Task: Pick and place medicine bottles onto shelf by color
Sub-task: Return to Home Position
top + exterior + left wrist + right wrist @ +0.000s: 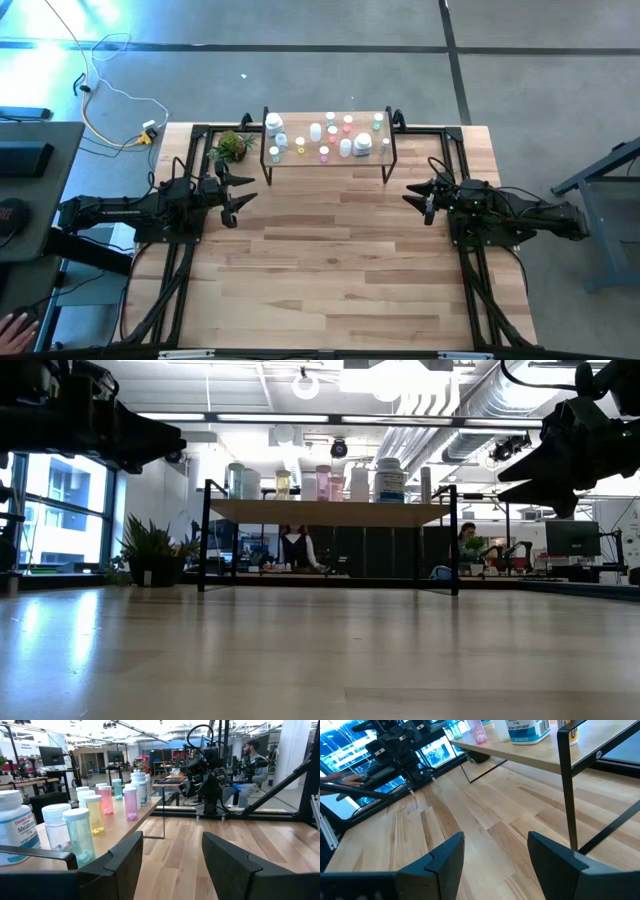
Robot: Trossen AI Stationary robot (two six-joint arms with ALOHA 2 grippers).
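Note:
The shelf [328, 150], a light-wood board on thin black legs, stands at the table's far middle. Several small medicine bottles [325, 138], white, clear, pink, yellow and green, stand upright on its top; they also show in the left wrist view [95, 812] and the low view [330, 482]. My left gripper [238, 192] is open and empty, level above the table left of the shelf's near left leg. My right gripper [417, 197] is open and empty, right of the shelf's near right leg.
A small green plant [232, 147] stands just left of the shelf. Black frame rails [180, 270] run along the table's left and right sides. The wide near half of the wooden tabletop [330, 280] lies between the arms. A person's hand [12, 325] shows off the table's left.

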